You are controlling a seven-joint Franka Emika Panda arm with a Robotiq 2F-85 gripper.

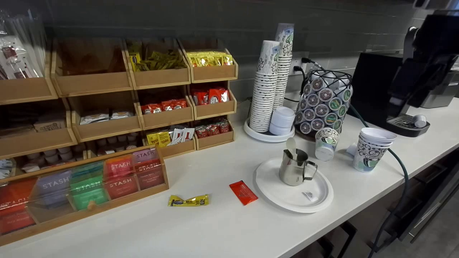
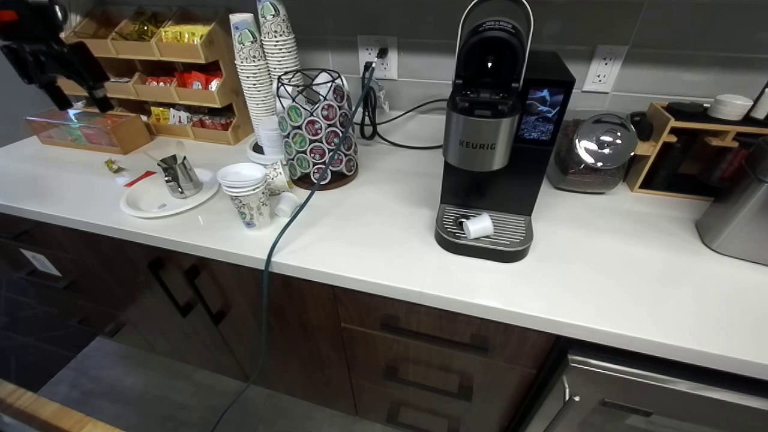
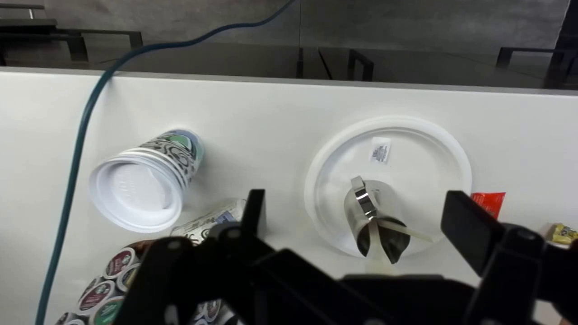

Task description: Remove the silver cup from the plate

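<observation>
tool (image 3: 355, 198) nearest in the wrist view, jaws spread wide, holding nothing. silver cup (image 3: 378, 202) upright on the plate (image 3: 422, 167), toward the front edge of the surface (image 3: 253, 131); below the tool, well apart, long axis vertical. probably descend next.

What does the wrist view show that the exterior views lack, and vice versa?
Only the wrist view frames the shiny silver metal cup between the jaws of the open black pincer.
Only the exterior views show the black coffee maker and tall white paper-cup stacks.
All share the cup, the round white plate under it, and the flat red packet.
</observation>
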